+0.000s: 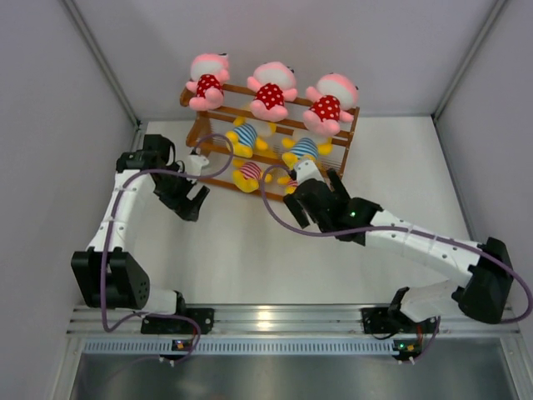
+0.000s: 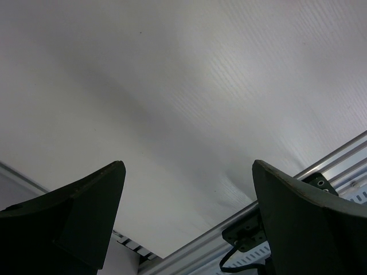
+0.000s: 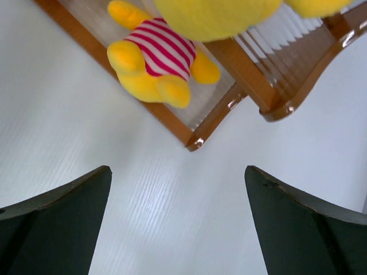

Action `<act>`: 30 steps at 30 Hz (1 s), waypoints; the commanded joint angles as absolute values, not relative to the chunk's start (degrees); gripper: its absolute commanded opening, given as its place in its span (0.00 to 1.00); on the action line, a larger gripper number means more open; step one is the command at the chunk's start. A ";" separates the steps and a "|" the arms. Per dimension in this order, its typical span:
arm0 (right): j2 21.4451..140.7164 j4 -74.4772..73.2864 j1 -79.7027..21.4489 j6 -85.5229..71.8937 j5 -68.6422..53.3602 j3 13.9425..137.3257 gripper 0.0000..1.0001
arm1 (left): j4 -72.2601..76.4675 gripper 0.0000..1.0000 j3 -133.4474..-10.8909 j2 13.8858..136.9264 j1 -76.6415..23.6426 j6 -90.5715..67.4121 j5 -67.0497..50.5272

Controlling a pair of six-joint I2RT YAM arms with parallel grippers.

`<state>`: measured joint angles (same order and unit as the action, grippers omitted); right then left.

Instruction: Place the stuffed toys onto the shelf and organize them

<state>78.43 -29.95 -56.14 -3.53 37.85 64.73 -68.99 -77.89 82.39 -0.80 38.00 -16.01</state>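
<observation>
The shelf (image 1: 346, 142) stands at the back of the table. Three pink toys (image 1: 272, 90) in red dotted outfits sit on its top tier. Two yellow toys in blue-white stripes (image 1: 244, 136) sit on the middle tier. A yellow toy in red-white stripes (image 1: 248, 175) lies on the bottom tier, and a second one beside it is mostly hidden by my right arm. My right gripper (image 1: 298, 212) is open and empty just in front of the shelf's bottom rail (image 3: 172, 117), near a red-striped toy (image 3: 152, 57). My left gripper (image 1: 195, 202) is open and empty, left of the shelf over bare table.
White enclosure walls (image 1: 58, 167) close in the left, right and back. An aluminium rail (image 1: 275, 317) with both arm bases runs along the near edge and also shows in the left wrist view (image 2: 321, 166). Purple cables (image 1: 225, 158) loop beside the shelf.
</observation>
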 commanded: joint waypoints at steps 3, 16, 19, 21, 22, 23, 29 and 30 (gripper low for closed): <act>68.04 -43.30 -56.78 -19.65 37.26 60.66 0.99 | -65.48 0.98 -74.36 76.56 -0.44 34.90 -16.26; 51.69 -56.69 -42.99 -39.99 31.29 49.05 0.99 | -57.13 0.98 -57.14 63.91 -0.44 29.97 -9.49; 47.38 -54.76 -39.03 -40.17 30.15 45.62 0.99 | -55.11 0.98 -53.97 62.23 -0.44 28.83 -7.92; 45.53 -53.36 -37.19 -40.08 29.36 43.69 0.99 | -53.97 0.98 -52.04 61.61 -0.44 27.87 -7.39; 45.18 -53.26 -36.92 -40.51 29.44 43.25 1.00 | -53.27 0.98 -51.42 61.00 -0.44 27.60 -7.30; 45.26 -53.70 -36.83 -41.74 29.44 43.16 0.99 | -53.00 0.98 -50.89 60.74 -0.44 27.34 -7.38; 48.69 -59.59 -36.83 -45.09 33.22 46.67 0.99 | -51.94 0.98 -47.99 59.59 -0.44 26.02 -8.52; 48.87 -59.68 -36.83 -45.09 33.31 46.50 1.00 | -51.94 0.98 -47.47 59.50 -0.44 25.84 -8.79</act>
